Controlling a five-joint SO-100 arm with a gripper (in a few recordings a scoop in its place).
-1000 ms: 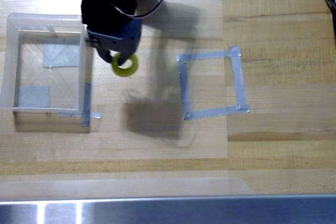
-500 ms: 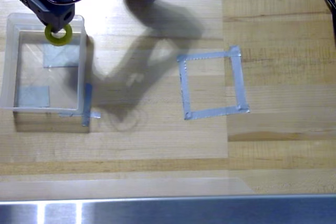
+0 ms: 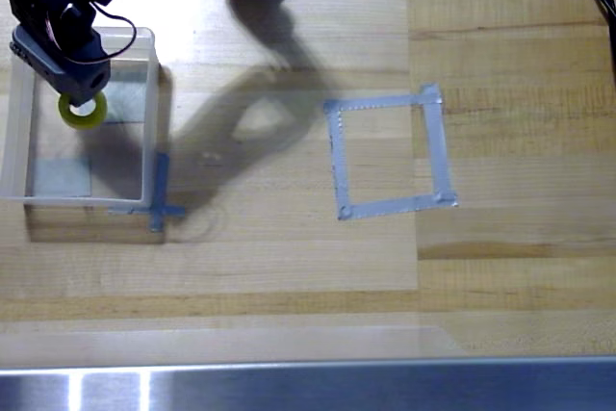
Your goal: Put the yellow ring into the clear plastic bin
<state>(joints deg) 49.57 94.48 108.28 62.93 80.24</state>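
My claw [image 3: 79, 93] sat in the upper left of the overhead view, over the clear plastic bin [image 3: 151, 122], pinching the yellow ring [image 3: 82, 112] at its top edge. Ring hung inside the bin's outline, over the upper-middle part of the bin floor; couldn't tell if it touched the bottom. Versus half a second before: ring had moved down-frame and slightly left, from the bin's top wall to well inside the walls. A second before, it was outside the bin, just right of its right wall. My arm's shadow stretched across the counter [image 3: 289, 257] from the bin's right wall toward top centre, and it had shifted left with the arm. Grey tape patch [image 3: 60, 178] showed through the bin's lower left corner. Grey tape square [image 3: 431, 141] right of centre stayed put, as did the blue tape cross [image 3: 159, 201] at the bin's lower right corner.
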